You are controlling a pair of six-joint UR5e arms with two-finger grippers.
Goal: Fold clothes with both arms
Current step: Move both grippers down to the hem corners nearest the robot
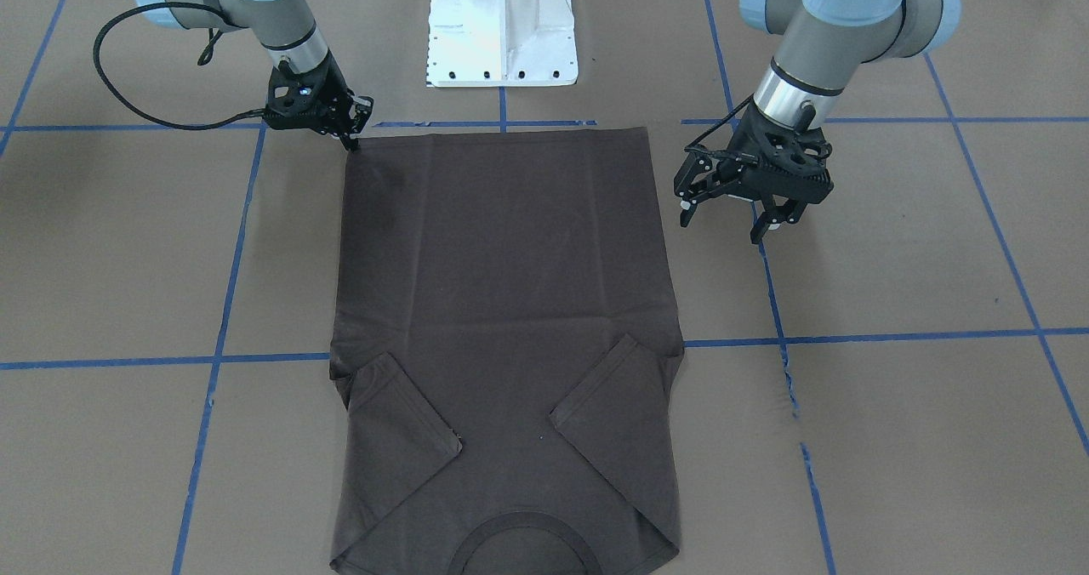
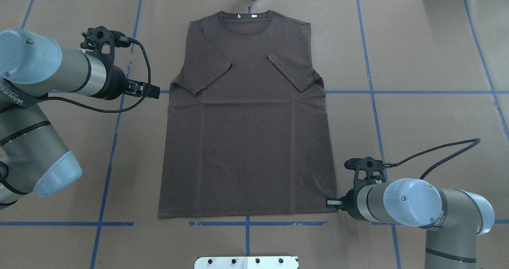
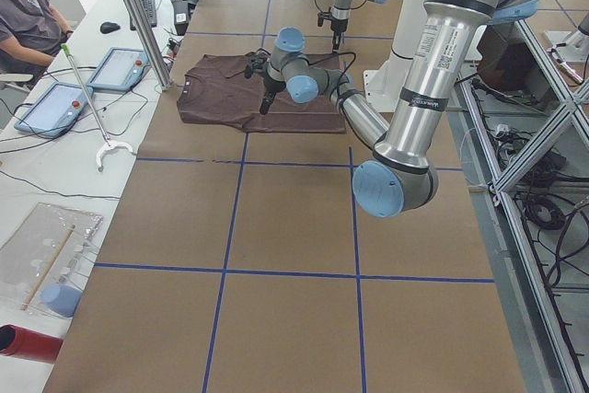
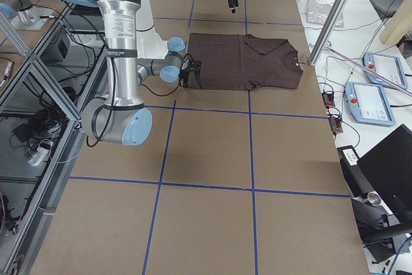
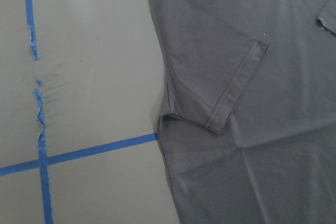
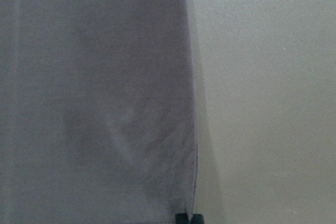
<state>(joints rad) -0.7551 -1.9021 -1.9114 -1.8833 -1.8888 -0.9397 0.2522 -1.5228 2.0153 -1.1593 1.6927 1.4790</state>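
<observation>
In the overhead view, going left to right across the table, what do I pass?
left gripper → T-shirt → right gripper, which sits at the shirt's hem corner.

The T-shirt (image 5: 273,150) lies flat on the worktop (image 5: 94,51), both sleeves (image 5: 210,61) folded inward over its body. Blue tape lines (image 5: 94,150) cross just beside it.

Silver-grey arms (image 2: 75,72), light-blue caps (image 2: 411,201), black cables (image 2: 103,111)
</observation>
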